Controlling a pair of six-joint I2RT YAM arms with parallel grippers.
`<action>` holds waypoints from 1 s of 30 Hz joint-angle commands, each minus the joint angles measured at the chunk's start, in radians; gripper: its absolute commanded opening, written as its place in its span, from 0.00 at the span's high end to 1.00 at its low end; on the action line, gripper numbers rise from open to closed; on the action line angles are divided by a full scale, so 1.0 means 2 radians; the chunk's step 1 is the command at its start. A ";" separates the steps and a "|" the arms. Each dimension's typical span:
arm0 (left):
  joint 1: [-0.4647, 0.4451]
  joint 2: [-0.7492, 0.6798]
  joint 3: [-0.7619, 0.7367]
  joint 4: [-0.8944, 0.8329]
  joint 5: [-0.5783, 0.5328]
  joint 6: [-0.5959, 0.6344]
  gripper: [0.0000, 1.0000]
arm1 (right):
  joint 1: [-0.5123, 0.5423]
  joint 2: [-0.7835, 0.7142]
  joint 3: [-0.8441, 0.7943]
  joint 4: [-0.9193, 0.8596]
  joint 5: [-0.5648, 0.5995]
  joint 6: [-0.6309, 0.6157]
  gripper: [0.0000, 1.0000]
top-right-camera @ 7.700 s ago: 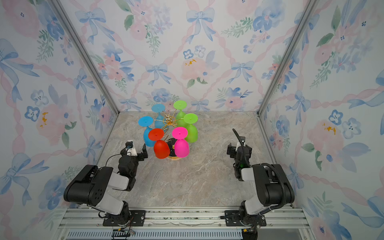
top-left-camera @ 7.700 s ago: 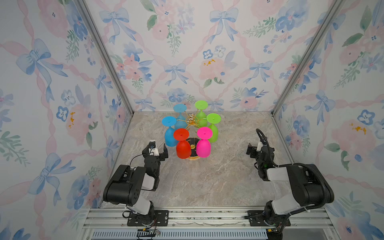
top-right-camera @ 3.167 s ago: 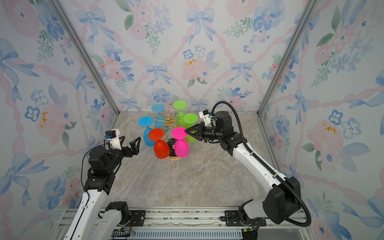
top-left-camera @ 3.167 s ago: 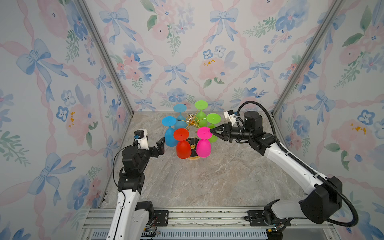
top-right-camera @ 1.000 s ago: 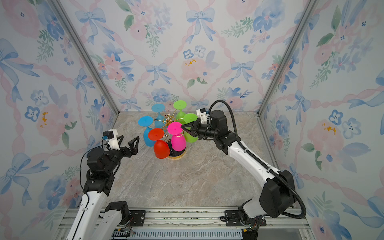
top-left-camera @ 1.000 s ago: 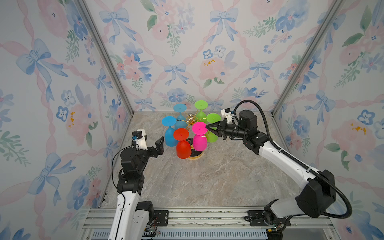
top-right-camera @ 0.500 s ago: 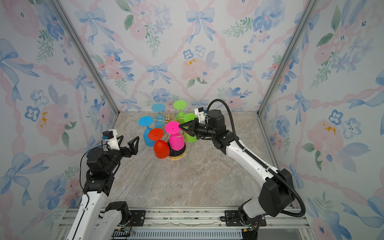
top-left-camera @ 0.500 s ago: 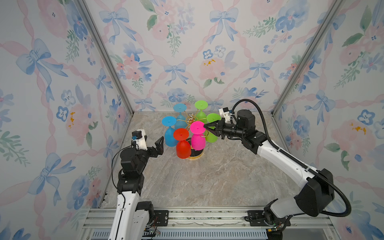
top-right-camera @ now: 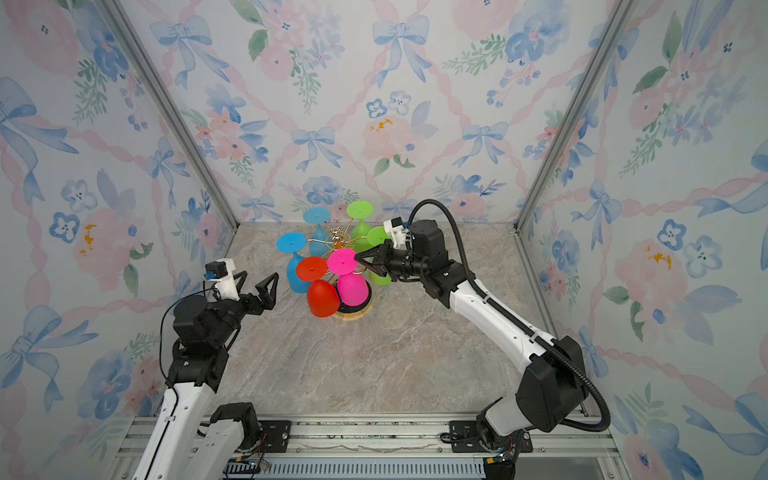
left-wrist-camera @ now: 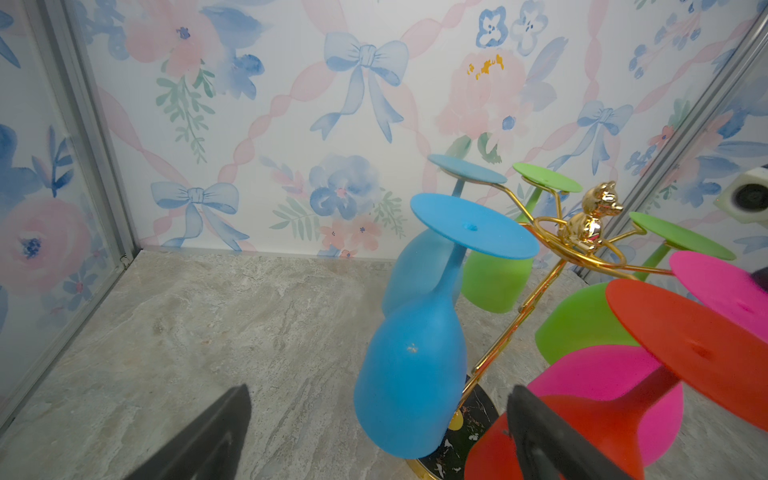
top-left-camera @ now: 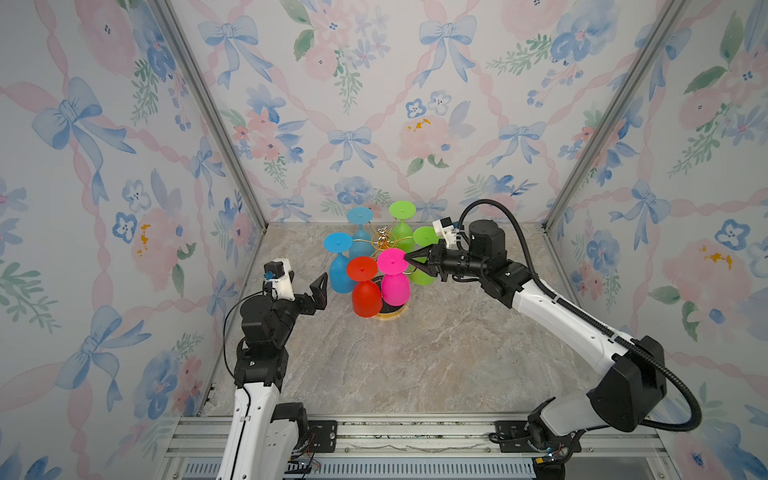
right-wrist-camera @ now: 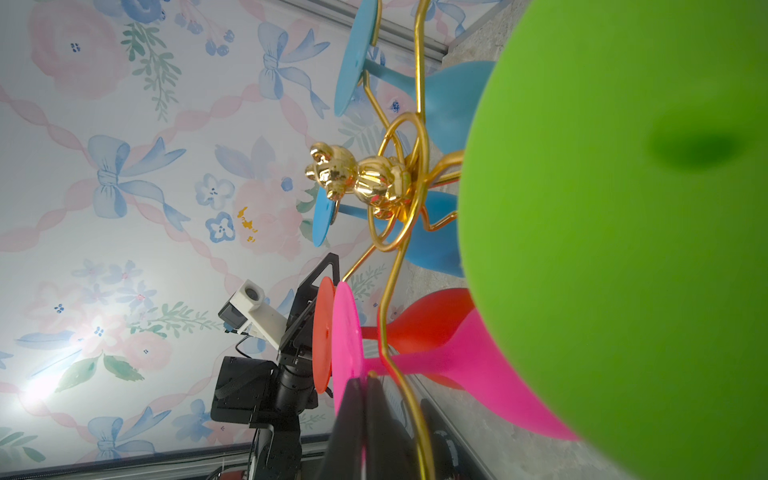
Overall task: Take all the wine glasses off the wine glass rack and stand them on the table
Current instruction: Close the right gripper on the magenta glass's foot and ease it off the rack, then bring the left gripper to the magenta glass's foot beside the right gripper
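On the left, my left gripper (top-right-camera: 254,286) hovers above the marble tabletop (top-left-camera: 415,365). Its claw is spread wide and holds nothing. It points at the near blue glass (top-left-camera: 340,276), close to it but not touching.

The wine glass rack (top-left-camera: 381,241) stands mid-table toward the back wall on its round black base (top-left-camera: 394,317). Every glass on it hangs upside down, foot up. Behind the near blue glass hangs the far blue glass (top-left-camera: 360,215). Next comes the red glass (top-left-camera: 365,296) on the near side. The pink wine glass (top-left-camera: 395,287) is just to its right and touches it. It hangs from a gold arm with its bowl over the base.

Further right are the far green glass (top-left-camera: 402,210) and the right green glass (top-left-camera: 422,276).

My right gripper (top-left-camera: 410,258) reaches in level from the right. Its claw is pressed together, with the tip against the rim of the pink foot. In the right wrist view I cannot tell whether that rim is nipped between the fingers (right-wrist-camera: 353,415) or only touched.
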 commanded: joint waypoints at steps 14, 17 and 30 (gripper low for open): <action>0.005 0.004 -0.009 0.015 0.008 -0.016 0.02 | 0.011 -0.054 0.011 -0.079 -0.008 -0.076 1.00; 0.005 0.004 -0.010 0.012 0.009 -0.023 0.02 | 0.011 -0.066 0.011 -0.098 -0.008 -0.093 1.00; 0.005 -0.020 0.068 -0.158 0.023 -0.062 0.04 | 0.011 -0.117 -0.007 -0.163 -0.016 -0.171 1.00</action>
